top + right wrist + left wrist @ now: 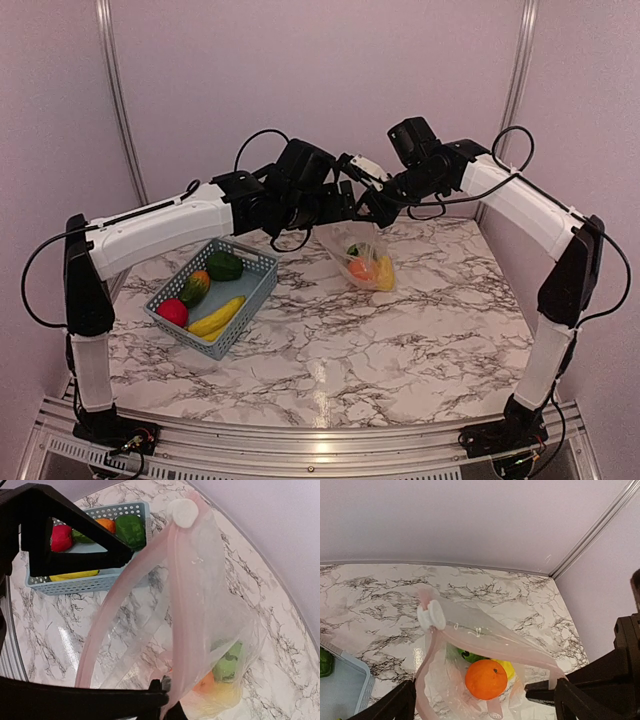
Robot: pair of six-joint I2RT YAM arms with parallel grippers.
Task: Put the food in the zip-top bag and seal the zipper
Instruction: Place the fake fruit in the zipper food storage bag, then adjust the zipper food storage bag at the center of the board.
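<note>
Basket (255, 285), near-left on the table (420, 330): four fruits, namely one apple (172, 312), one banana (216, 317), one green-orange piece (195, 287), one melon (224, 266). Right of the basket and farther back hangs one bag (362, 250) holding three fruits: orange (486, 679), yellow, green. Above it, only the right gripper (378, 208) clamps its zipper (177, 605), mouth open.

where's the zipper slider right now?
The white zipper slider sits at the far-left end of the bag's open mouth in the left wrist view, above the orange; in the right wrist view it's top-centre, beside the basket.
</note>
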